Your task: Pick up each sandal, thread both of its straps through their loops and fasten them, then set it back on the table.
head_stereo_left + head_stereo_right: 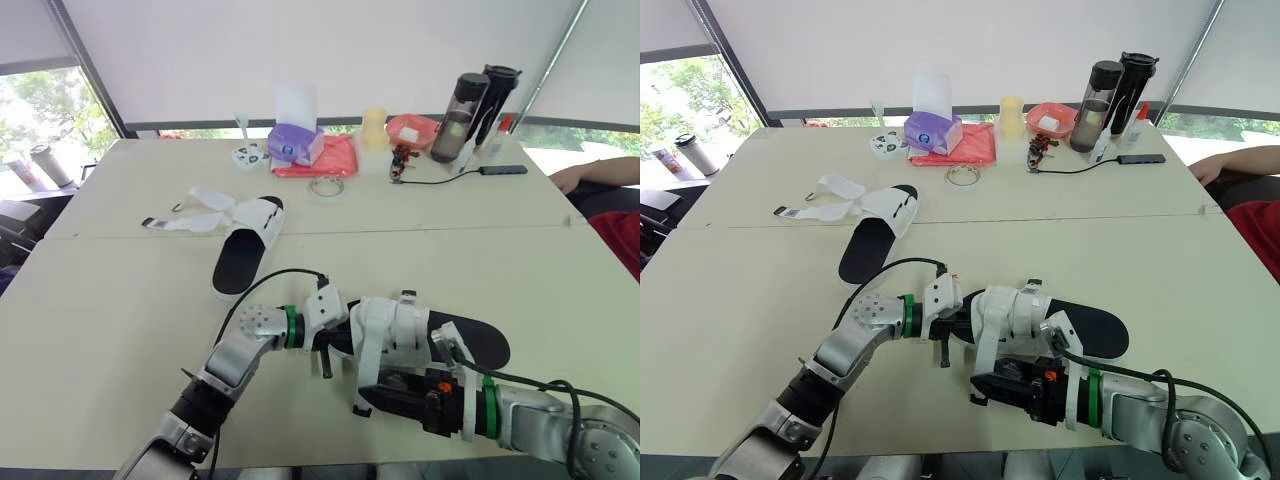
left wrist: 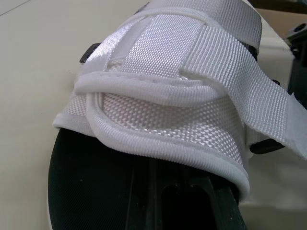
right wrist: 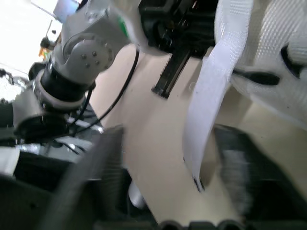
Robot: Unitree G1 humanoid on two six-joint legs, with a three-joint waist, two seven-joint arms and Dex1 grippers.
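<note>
Near the table's front edge lies a black-soled sandal with white woven straps. My left gripper is at its toe end, shut on the sandal. One loose strap hangs down off its near side. That strap dangles between the fingers of my open right gripper, which sits just below the sandal's near side. The second sandal lies farther back on the left, its straps spread out unfastened on the table.
Along the table's far edge stand a purple tissue box, a red cloth, a yellow cup, a red bowl, two dark bottles and a cable. A person's arm rests at the right edge.
</note>
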